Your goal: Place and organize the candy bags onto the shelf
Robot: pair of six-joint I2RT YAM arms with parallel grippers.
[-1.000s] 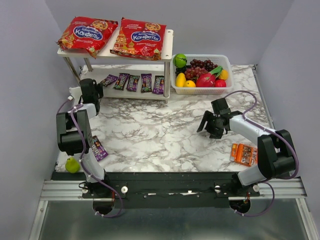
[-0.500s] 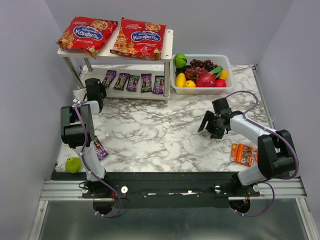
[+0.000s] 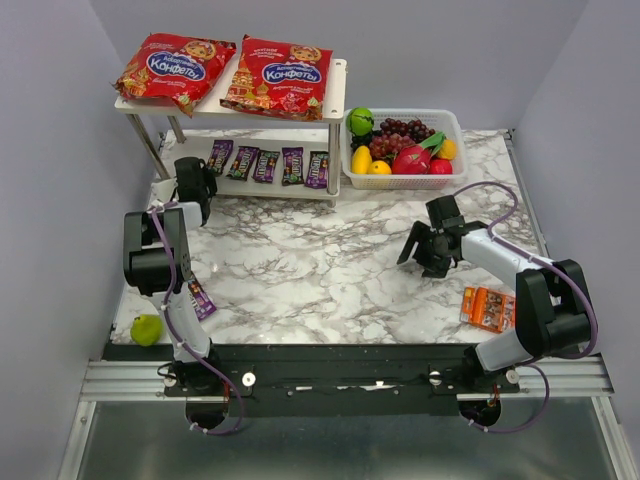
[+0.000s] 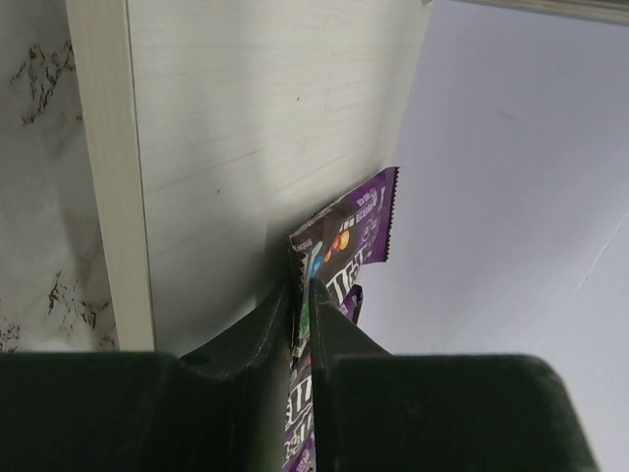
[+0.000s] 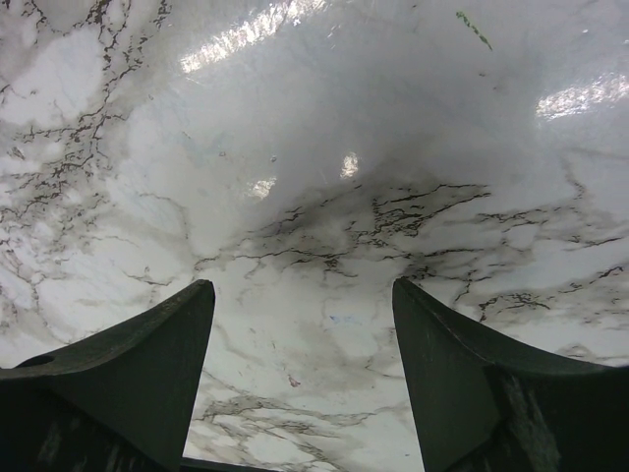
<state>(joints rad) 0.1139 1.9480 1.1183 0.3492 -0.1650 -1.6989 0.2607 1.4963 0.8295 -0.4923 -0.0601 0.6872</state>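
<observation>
At about 8 o'clock on the marble table (image 3: pixel 330 265) we see a green pear (image 3: pixel 146 329). Just beside the left arm one loose packet (image 3: pixel 198 298) lies on the marble. The left gripper (image 3: pixel 196 182) is at the left end of the shelf (image 3: pixel 336 92), which stands at 11 o'clock. In the wrist view its fingers (image 4: pixel 257 324) are almost closed and pinch a purple packet (image 4: pixel 346 236) by one end, and the other end sticks out at the edge of the pale lower board (image 4: pixel 246 128). We cannot tell if the packet touches the board. Four small packets (image 3: pixel 292 165) lie in a row on this lower tier, and the two red bags (image 3: pixel 175 68) lie side by side on the top tier. At 1 o'clock, just beside the shelf, is the white fruit basket (image 3: pixel 455 122). At 3 o'clock the right gripper (image 3: pixel 425 250) hangs over bare marble, with its jaws spread wide and nothing between them. An orange pack (image 3: pixel 487 308) lies at 4 o'clock, near the right arm.
</observation>
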